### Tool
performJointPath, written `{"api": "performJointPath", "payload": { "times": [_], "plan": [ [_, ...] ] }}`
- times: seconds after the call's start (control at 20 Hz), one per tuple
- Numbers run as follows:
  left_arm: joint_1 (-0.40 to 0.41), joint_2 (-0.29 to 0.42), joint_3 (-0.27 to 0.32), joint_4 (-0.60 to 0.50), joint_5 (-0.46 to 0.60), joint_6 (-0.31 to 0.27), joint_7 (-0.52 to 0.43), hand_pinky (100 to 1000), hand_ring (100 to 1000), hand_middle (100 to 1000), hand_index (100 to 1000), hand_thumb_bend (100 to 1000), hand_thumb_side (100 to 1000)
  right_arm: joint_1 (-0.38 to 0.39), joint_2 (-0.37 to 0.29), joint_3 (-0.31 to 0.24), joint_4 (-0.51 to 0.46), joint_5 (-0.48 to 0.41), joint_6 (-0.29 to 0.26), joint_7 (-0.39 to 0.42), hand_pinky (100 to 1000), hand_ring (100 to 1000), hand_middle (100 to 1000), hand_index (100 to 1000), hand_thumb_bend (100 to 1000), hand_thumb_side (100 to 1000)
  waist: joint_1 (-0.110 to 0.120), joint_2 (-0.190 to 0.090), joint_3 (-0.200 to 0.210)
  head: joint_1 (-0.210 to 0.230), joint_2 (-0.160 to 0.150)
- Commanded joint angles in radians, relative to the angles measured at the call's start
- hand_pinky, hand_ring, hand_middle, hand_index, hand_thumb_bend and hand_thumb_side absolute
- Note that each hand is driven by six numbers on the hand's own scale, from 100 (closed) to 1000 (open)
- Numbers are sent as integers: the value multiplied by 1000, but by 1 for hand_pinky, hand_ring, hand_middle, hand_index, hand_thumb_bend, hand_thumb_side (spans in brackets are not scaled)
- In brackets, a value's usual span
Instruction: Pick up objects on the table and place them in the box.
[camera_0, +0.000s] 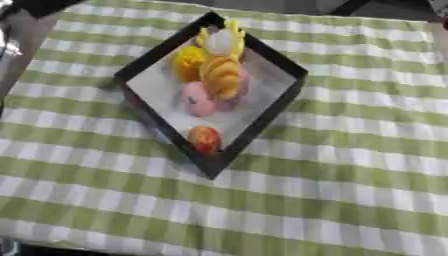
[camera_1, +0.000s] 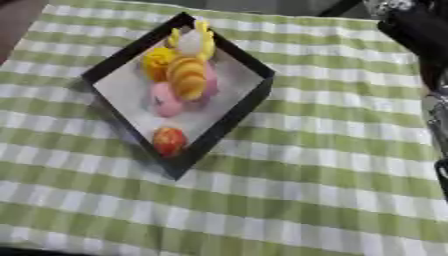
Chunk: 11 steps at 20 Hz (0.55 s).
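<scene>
Green-and-white checked cloth (camera_0: 350, 190) covers the whole table, with a dark floor showing at the far edge. At the far left edge of the left eye view a blurred silver-and-black shape sits by the cloth, possibly part of the robot's left arm; its hand cannot be made out. Left of centre stands the black, square, shallow box with a pale lining (camera_0: 284, 67), turned corner-on like a diamond. Inside, from its left: a round orange-yellow piece (camera_0: 187, 63), a pink oval piece (camera_0: 199, 100), a ridged yellow-orange piece (camera_0: 222, 76) resting over more pink, and a white rounded piece flanked by yellow strips (camera_0: 220, 41) at the far corner. A small red-and-orange round piece (camera_0: 205, 138) sits alone near the near corner. No loose object shows on the cloth, so the filling looks finished or nearly so. These pieces look like light, smooth toy foods, probably apt to roll; any left would best be taken across the widest part. At the right edge of the right eye view, the black right arm (camera_1: 424, 35) hangs over the table's far side, with no visible hand, so whether it holds anything cannot be told.
</scene>
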Motion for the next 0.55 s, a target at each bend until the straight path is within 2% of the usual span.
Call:
{"api": "performJointPath", "payload": {
  "times": [0.05,0.25,0.3,0.4,0.55],
  "plan": [
    [47,28,60,-48,136,-23,147,810,743,711,906,377,720,-12,-22,-11,-20,5,-2,2,894,757,696,786,424,316,17,-42,3,3,8],
    [164,-10,111,-54,265,-103,316,821,752,738,933,445,794,-8,-19,-15,-20,9,-3,0,895,757,696,786,425,315,14,-45,7,-2,13],
    [193,-22,121,-51,295,-125,360,821,751,739,933,470,861,-6,-19,-15,-20,9,-3,-2,895,756,696,786,425,314,13,-45,7,-3,15],
    [244,-40,132,-39,346,-161,431,819,750,736,929,479,899,-4,-18,-17,-20,11,-5,-5,894,756,695,786,424,313,12,-47,9,-6,17],
    [304,-66,140,-25,377,-190,486,819,748,734,931,482,905,1,-18,-18,-20,14,-5,-10,894,755,695,785,424,313,12,-51,11,-13,22]
  ]
}}
